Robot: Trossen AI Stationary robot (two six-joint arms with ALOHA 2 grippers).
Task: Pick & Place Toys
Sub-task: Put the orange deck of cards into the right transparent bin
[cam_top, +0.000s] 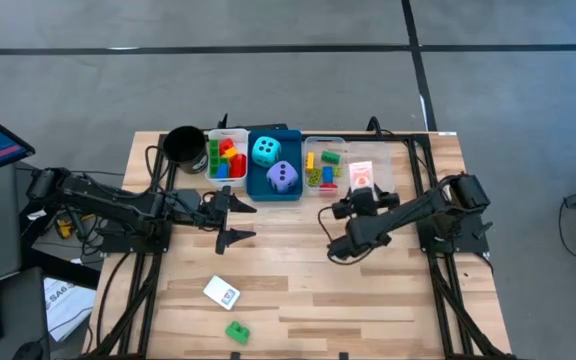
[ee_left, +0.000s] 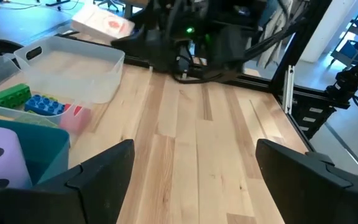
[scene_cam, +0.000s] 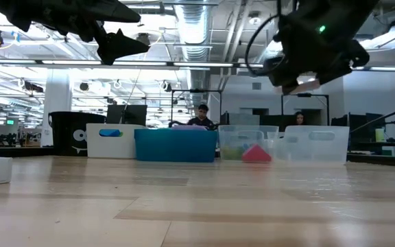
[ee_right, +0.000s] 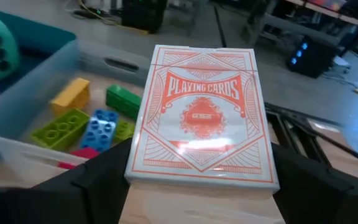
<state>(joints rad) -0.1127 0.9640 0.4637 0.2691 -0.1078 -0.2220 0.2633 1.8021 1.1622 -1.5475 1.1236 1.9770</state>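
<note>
My right gripper is shut on a white and orange playing-card box, held up over the clear trays at the far side. Beside it, a clear tray holds yellow, green, blue and red bricks. The blue tray holds a cyan die and a purple die. A white tray holds more bricks. My left gripper is open and empty, raised in front of the blue tray. A white card box and a green brick lie near the table's front edge. My right gripper pinches the card box between its two fingers by its two long sides, at the end nearest the wrist. The box lies face up, roughly level, and is lifted clear above the trays; it also shows in the left wrist view.
A black round cup stands left of the white tray. An empty clear tray sits at the right end of the row. Bare wood lies between the arms and toward the front edge. People sit at desks in the room beyond.
</note>
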